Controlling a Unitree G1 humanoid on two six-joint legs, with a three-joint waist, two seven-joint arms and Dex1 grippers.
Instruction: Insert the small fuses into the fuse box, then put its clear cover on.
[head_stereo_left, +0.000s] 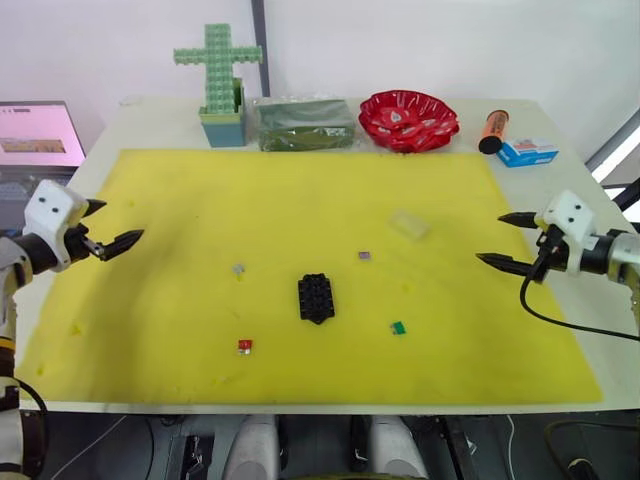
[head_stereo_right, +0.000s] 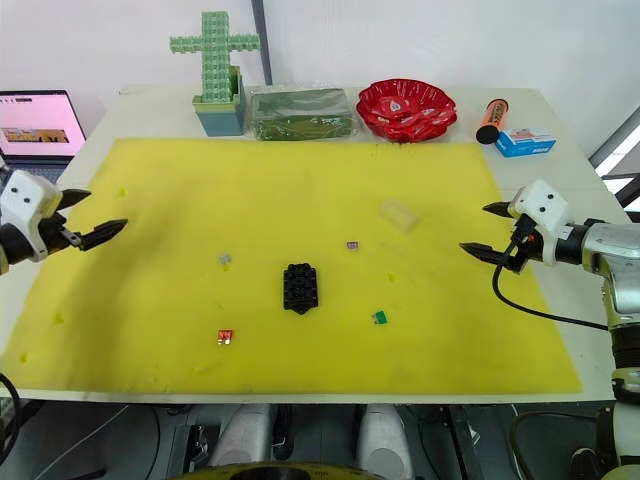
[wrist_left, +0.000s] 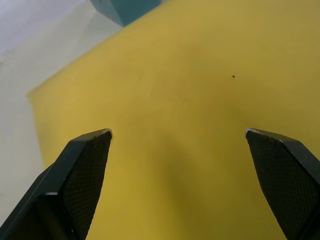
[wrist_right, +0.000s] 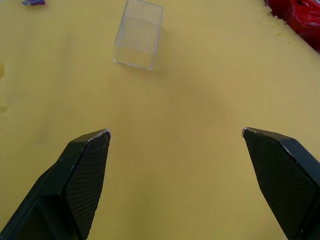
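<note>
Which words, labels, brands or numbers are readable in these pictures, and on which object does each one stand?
None can be read.
Blue-and-white box: has print, too small to read.
Orange tube: no readable label.
Laptop screen: shows a page, text too blurred.
Fuse box: no marking visible.

White boxy wrist housings carry tapered black fingers (head_stereo_left: 120, 243); a black cable (head_stereo_left: 560, 318) loops beneath.

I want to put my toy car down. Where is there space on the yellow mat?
The yellow mat is bare between the grey fuse and the green block cross. Around the fuse box the little fuses lie scattered.
</note>
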